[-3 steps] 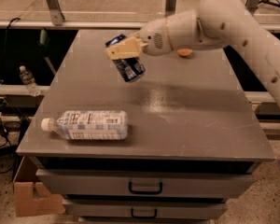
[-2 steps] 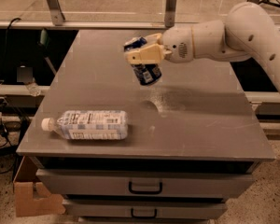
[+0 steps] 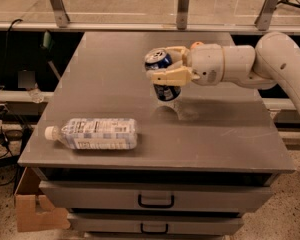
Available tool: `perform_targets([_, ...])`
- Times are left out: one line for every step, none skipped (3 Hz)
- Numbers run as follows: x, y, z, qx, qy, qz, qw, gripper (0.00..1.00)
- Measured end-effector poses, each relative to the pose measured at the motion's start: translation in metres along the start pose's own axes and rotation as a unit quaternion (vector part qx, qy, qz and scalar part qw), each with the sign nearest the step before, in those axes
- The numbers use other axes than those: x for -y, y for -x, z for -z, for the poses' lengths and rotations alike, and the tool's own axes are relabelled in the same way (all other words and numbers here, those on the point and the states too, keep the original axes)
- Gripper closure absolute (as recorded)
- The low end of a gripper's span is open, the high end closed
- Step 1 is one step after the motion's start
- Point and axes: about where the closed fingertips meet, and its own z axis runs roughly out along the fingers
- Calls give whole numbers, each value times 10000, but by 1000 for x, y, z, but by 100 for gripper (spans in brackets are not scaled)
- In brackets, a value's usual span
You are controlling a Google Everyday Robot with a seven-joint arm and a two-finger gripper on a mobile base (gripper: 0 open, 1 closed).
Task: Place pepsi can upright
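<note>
The pepsi can (image 3: 160, 73) is dark blue with a silver top. It is held nearly upright, slightly tilted, just above the grey table top (image 3: 115, 79) near its middle. My gripper (image 3: 168, 65) reaches in from the right and is shut on the can, one cream finger across the can's front and the other behind it. The can's bottom hangs close over the table, with its shadow right below.
A clear plastic water bottle (image 3: 94, 133) with a white cap lies on its side at the table's front left. An orange object (image 3: 196, 45) shows behind my wrist. The table has drawers (image 3: 156, 199) below. A cardboard box (image 3: 37, 211) stands on the floor at left.
My gripper has carried the can to the right toward the table's middle. The can has turned from tilted to nearly upright. The bottle has not moved.
</note>
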Motion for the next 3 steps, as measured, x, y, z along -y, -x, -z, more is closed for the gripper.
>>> perform_targets([-9, -8, 3, 272, 138, 265, 9992, 84])
perform_targets([-16, -18, 7, 389, 258, 382, 9982, 60])
perform_targets([-21, -28, 11, 426, 300, 376, 9979, 38])
